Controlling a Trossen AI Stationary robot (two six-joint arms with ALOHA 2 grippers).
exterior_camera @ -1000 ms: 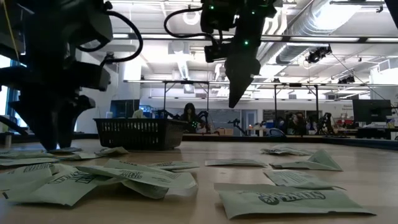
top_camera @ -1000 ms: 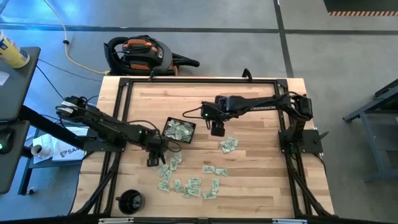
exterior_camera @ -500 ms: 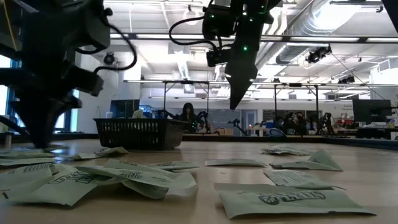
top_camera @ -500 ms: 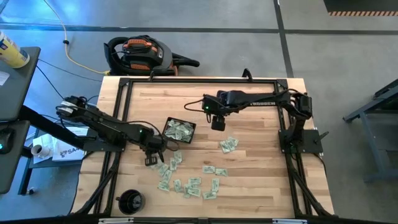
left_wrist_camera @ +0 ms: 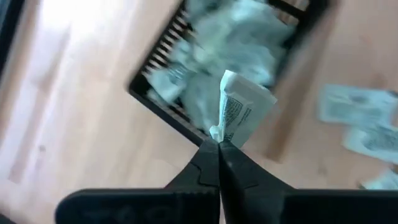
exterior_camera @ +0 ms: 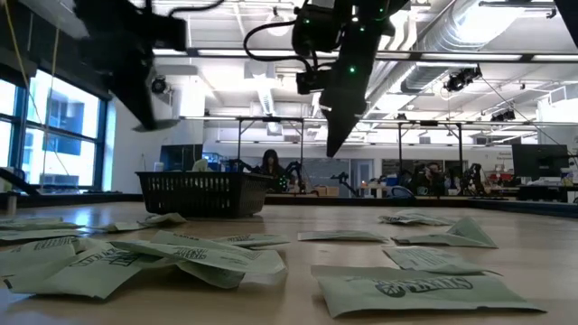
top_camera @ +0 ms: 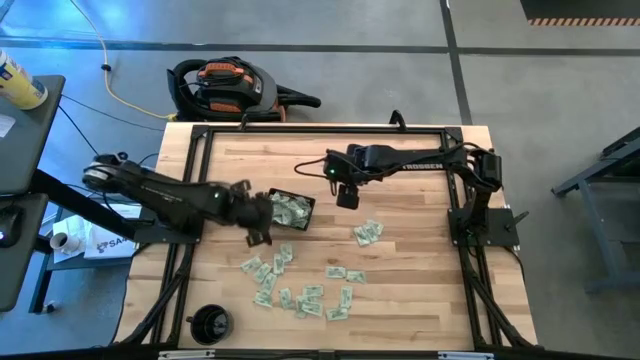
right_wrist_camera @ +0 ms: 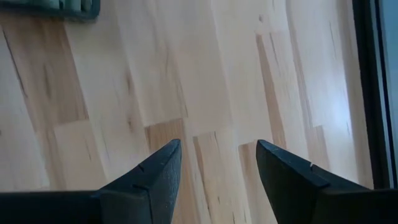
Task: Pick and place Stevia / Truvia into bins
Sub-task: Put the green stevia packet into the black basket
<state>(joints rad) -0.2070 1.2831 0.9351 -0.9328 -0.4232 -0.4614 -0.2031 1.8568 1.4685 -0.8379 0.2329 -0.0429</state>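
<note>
Pale green and white Stevia sachets (top_camera: pixel 300 290) lie flat and scattered on the wooden table (top_camera: pixel 400 280), with more in a small cluster (top_camera: pixel 367 233). Others fill the black mesh bin (top_camera: pixel 288 210). My left gripper (top_camera: pixel 259 235) is shut on one sachet (left_wrist_camera: pixel 239 115) and hangs above the table by the bin's near left corner (left_wrist_camera: pixel 161 102). My right gripper (top_camera: pixel 346 198) hangs open over bare wood to the right of the bin, with nothing between its fingers (right_wrist_camera: pixel 158 177). My left gripper pinches one short end of the sachet (left_wrist_camera: pixel 219 132) between the tips of its two fingers. The fingers slant down from the table's left side. The sachet sticks out past the fingertips, lifted clear of the table.
A round black cup-like object (top_camera: pixel 209 323) stands at the table's near left corner. A black frame (top_camera: pixel 200 180) runs around the table's edges. An orange and black vacuum (top_camera: pixel 225 85) lies on the floor beyond the far edge. A small cluster of sachets lies between the bin and the right arm's base.
My left gripper has taken a sachet from the left edge of the scattered pile, then risen and swung toward the bin, tipping as it went. The sachet is now lifted clear of the table. My right gripper has stayed open.
</note>
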